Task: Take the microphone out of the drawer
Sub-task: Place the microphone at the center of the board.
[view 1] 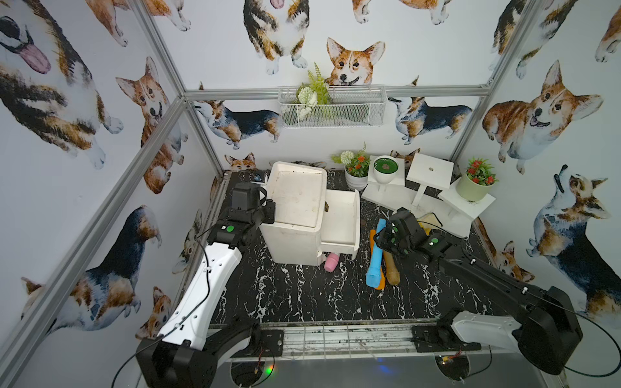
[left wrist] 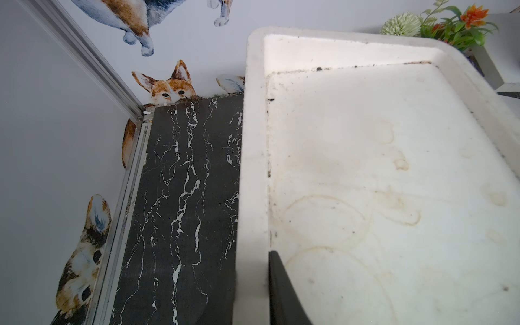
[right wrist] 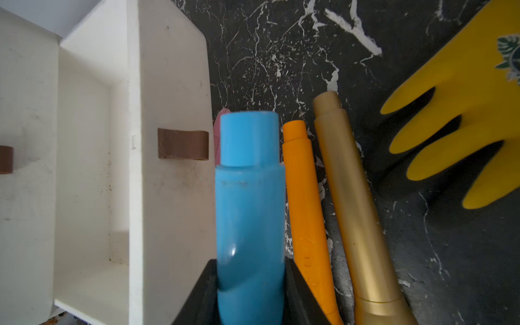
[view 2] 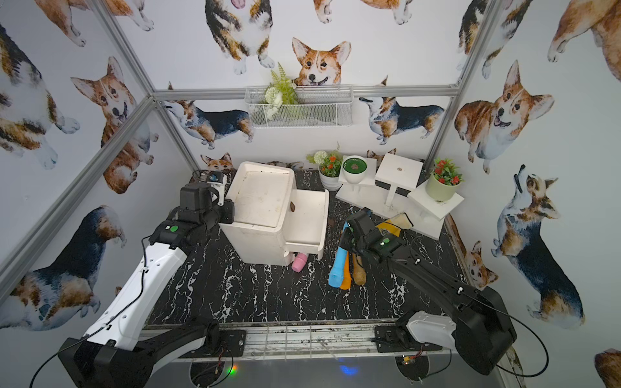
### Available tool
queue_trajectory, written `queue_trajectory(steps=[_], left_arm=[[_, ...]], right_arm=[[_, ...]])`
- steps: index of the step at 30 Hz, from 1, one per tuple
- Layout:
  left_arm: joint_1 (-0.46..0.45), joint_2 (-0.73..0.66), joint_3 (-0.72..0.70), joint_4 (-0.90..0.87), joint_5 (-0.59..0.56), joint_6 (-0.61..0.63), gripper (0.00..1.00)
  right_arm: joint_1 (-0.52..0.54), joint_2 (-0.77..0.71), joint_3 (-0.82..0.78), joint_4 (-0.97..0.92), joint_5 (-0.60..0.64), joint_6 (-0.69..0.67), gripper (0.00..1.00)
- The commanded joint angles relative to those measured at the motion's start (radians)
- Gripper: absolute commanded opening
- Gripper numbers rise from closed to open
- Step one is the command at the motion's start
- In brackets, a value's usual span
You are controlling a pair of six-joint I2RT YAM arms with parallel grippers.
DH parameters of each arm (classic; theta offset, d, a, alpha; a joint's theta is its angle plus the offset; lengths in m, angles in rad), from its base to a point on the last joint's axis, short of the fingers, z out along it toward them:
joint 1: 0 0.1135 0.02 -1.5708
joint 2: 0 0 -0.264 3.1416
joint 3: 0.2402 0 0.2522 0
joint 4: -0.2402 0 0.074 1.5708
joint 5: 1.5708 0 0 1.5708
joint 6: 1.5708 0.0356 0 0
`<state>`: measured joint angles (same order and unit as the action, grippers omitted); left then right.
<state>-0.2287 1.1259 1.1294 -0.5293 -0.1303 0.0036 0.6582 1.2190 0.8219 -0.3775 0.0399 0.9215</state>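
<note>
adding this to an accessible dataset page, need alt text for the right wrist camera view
The right gripper is shut on a blue microphone, seen against a black marble table. An orange microphone and a gold microphone lie beside it, a yellow glove beyond them, and an open white drawer on its other side.

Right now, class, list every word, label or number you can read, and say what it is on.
None readable.
yellow glove: green leaf emblem, lettering too blurred.
orange microphone: embossed marks on handle, too faint.
blue microphone: dark smudge, illegible.
</note>
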Motion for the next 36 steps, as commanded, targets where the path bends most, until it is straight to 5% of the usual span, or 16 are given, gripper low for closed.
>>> queue_trajectory(steps=[1, 26, 36], left_arm=[[-0.003, 0.0, -0.011, -0.137, 0.017, 0.044, 0.0], [-0.003, -0.009, -0.022, -0.13, 0.021, 0.045, 0.0], [-0.003, -0.012, -0.028, -0.126, 0.022, 0.045, 0.0]], right_arm=[[0.0, 0.054, -0.001, 0.061, -0.081, 0.017, 0.13], [0.023, 0.344, 0.071, 0.065, -0.094, 0.009, 0.18], [0.034, 0.394, 0.079, 0.048, -0.084, 0.012, 0.29]])
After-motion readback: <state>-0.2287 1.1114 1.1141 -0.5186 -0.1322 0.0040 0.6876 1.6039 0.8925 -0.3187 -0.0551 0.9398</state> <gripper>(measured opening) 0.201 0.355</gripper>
